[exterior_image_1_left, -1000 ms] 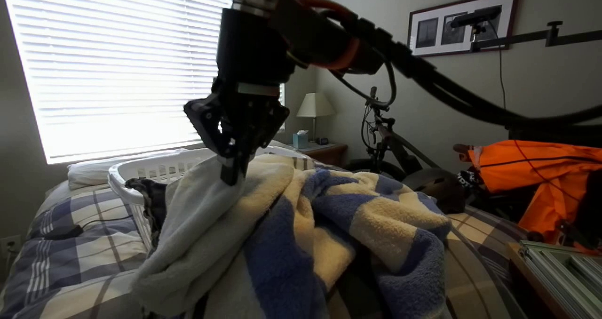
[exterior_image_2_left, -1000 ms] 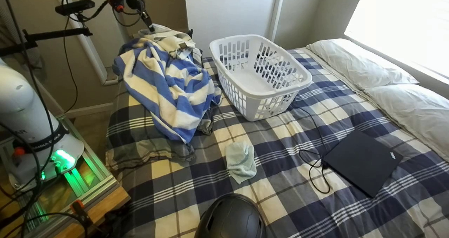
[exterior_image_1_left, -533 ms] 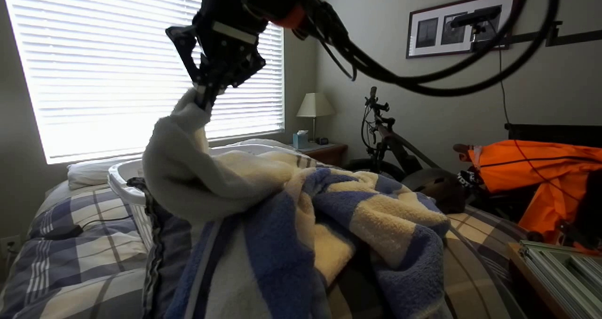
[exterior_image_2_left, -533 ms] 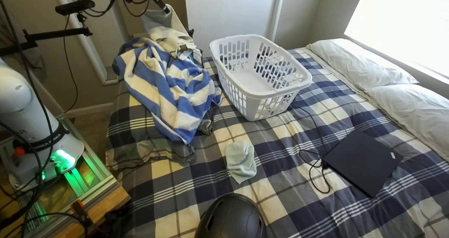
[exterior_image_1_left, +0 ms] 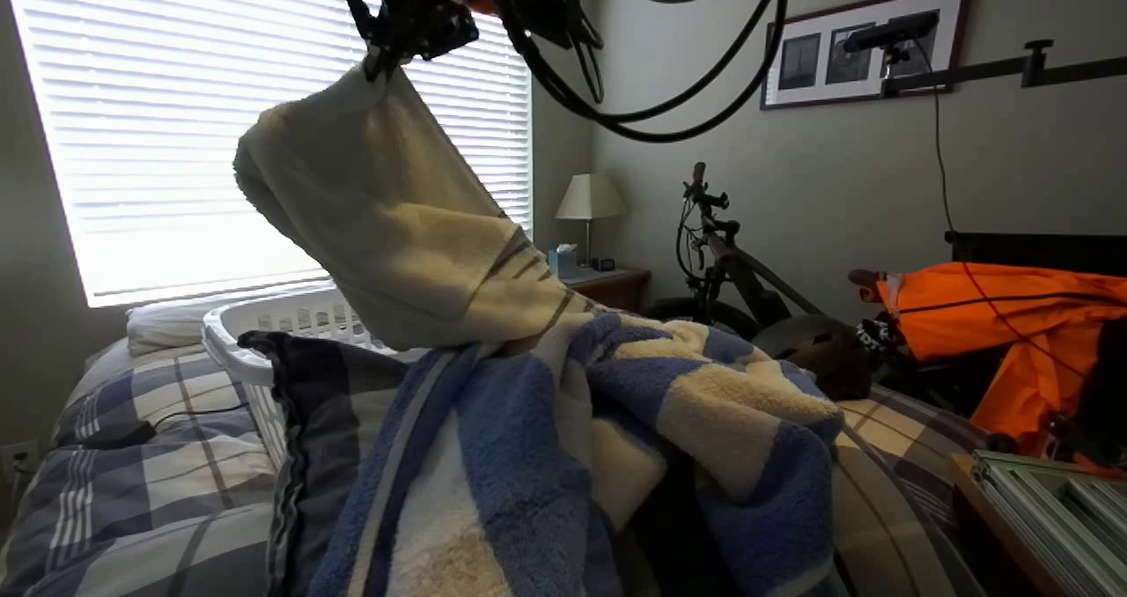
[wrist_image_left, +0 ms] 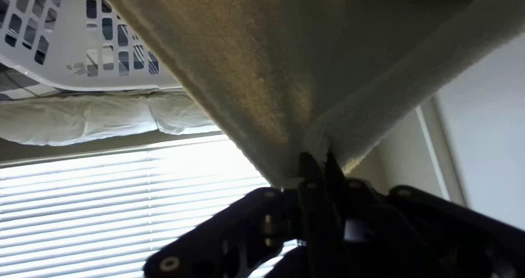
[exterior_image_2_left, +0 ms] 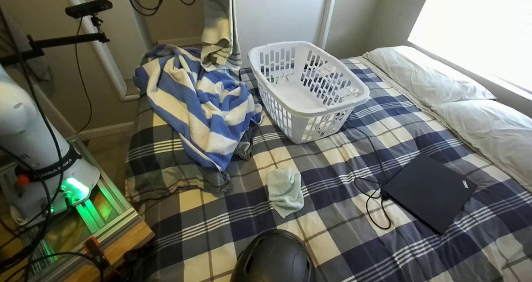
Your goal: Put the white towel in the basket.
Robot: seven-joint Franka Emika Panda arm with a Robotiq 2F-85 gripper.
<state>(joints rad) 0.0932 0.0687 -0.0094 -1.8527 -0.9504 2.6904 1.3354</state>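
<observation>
The white towel hangs stretched from my gripper in an exterior view. Its lower end still rests on the blue-and-cream blanket. It also hangs at the top of an exterior view, where the gripper is almost wholly out of frame. In the wrist view my fingers are shut on the towel's edge, and the towel spreads out beyond them. The white basket stands on the bed to the right of the towel there. Part of its slotted wall shows in the wrist view.
A pale cloth, a black helmet and a dark laptop with a cable lie on the bed. White pillows lie by the window. A camera on an arm stands near the robot base.
My gripper has risen well above the bed and moved toward the basket side, pulling the towel up off the blanket into a hanging sheet. The blanket and basket stay in place.
</observation>
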